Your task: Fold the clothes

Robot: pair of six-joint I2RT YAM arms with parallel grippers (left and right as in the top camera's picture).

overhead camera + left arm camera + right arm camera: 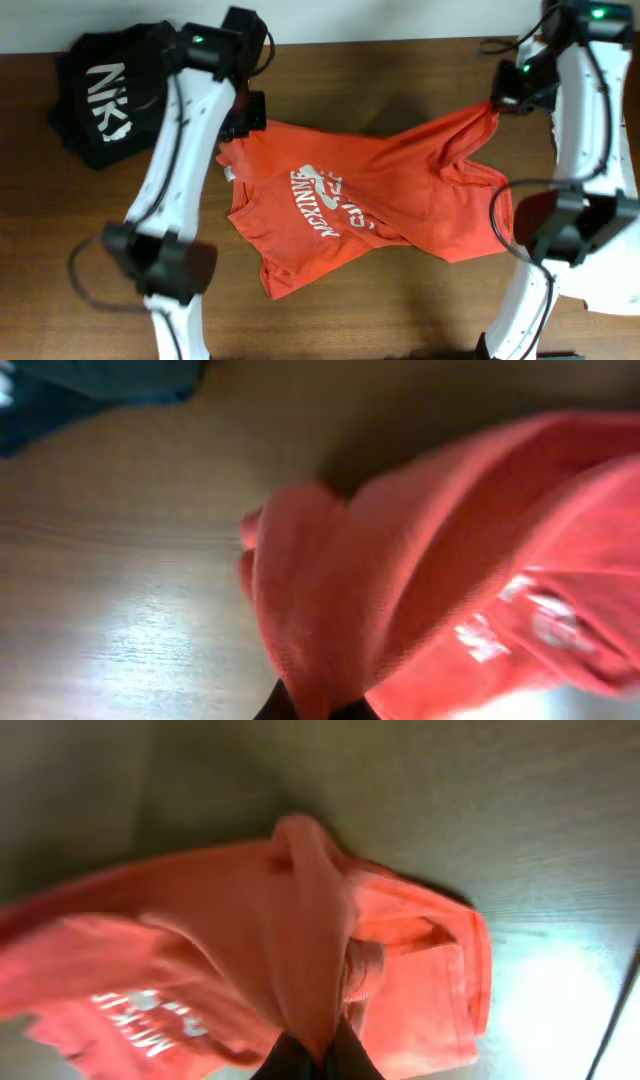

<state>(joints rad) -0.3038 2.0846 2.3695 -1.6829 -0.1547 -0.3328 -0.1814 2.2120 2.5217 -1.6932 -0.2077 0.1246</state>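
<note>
The clothes I handle are one orange-red T-shirt (400, 195) with white chest lettering, lying rumpled across the middle of the wooden table (400, 310). My left gripper (240, 125) is shut on the shirt's far left corner. In the left wrist view the red cloth (430, 560) rises as a pinched ridge out of the dark fingers (275, 710). My right gripper (497, 100) is shut on the far right corner, which is pulled up into a point. The right wrist view shows the fabric (250, 940) bunched between that gripper's fingertips (300, 1065).
A black garment (110, 95) with white lettering lies crumpled at the table's far left corner, just behind my left arm. The table's back edge meets a pale wall (400, 20). Bare wood shows in front of the shirt.
</note>
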